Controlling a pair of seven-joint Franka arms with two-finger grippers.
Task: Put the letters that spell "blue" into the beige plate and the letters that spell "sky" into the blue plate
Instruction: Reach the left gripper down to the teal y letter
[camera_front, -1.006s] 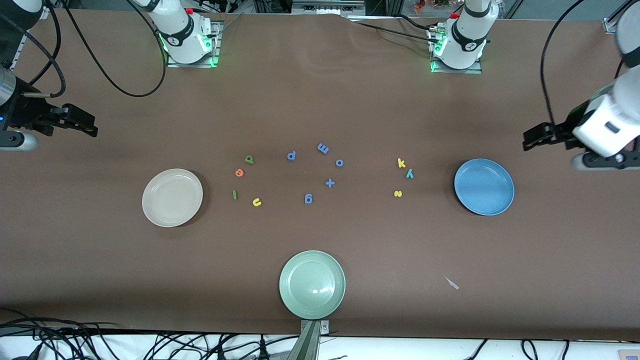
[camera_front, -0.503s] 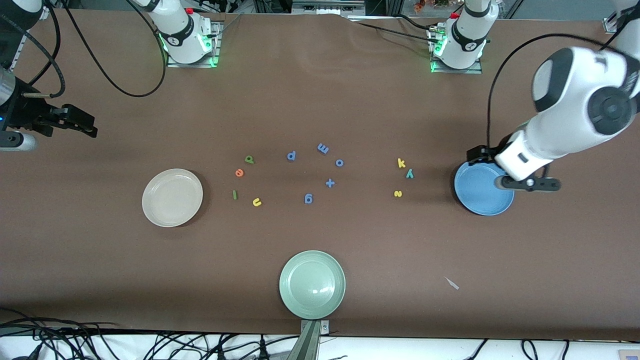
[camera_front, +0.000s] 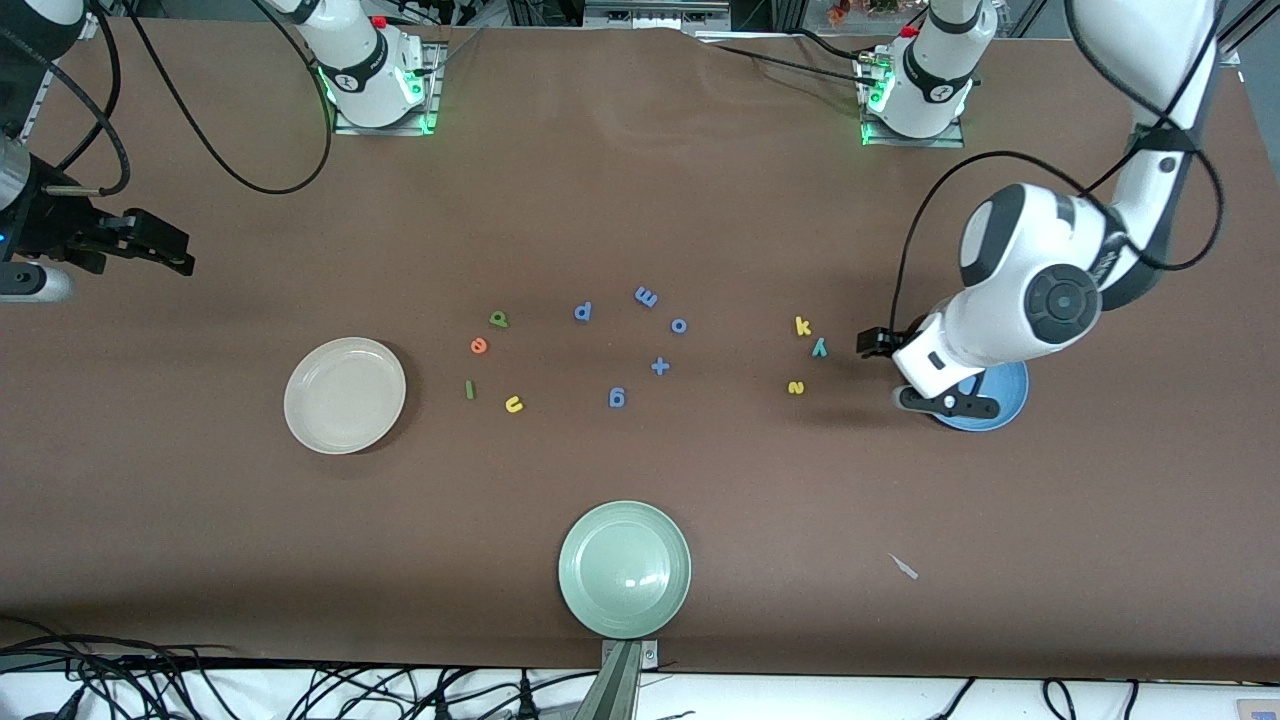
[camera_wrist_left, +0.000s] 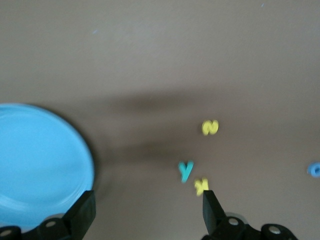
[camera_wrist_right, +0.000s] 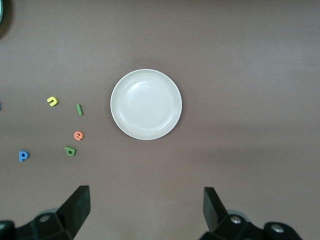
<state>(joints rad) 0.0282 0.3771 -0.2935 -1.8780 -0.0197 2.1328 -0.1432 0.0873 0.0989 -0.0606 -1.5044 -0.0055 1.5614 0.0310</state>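
Observation:
The yellow k (camera_front: 802, 325), teal y (camera_front: 819, 347) and yellow s (camera_front: 796, 387) lie beside the blue plate (camera_front: 1008, 398), which the left arm mostly covers. My left gripper (camera_front: 872, 342) hangs open and empty between plate and letters; its wrist view shows the k (camera_wrist_left: 201, 186), y (camera_wrist_left: 186, 170), s (camera_wrist_left: 210, 127) and plate (camera_wrist_left: 40, 165). The green b (camera_front: 498, 319), orange e (camera_front: 479, 346), dark green l (camera_front: 469, 389) and yellow u (camera_front: 513, 404) lie beside the beige plate (camera_front: 345, 395). My right gripper (camera_front: 170, 255) waits open at its end of the table.
Blue letters p (camera_front: 583, 311), m (camera_front: 646, 296), o (camera_front: 679, 325), g (camera_front: 617, 397) and a plus sign (camera_front: 659, 366) lie mid-table between the two letter groups. A pale green plate (camera_front: 624, 569) stands near the front edge. A small pale scrap (camera_front: 904, 566) lies toward the left arm's end.
The left arm has swung in from its end of the table, passing over the blue plate toward the k, y and s. The right arm has not moved.

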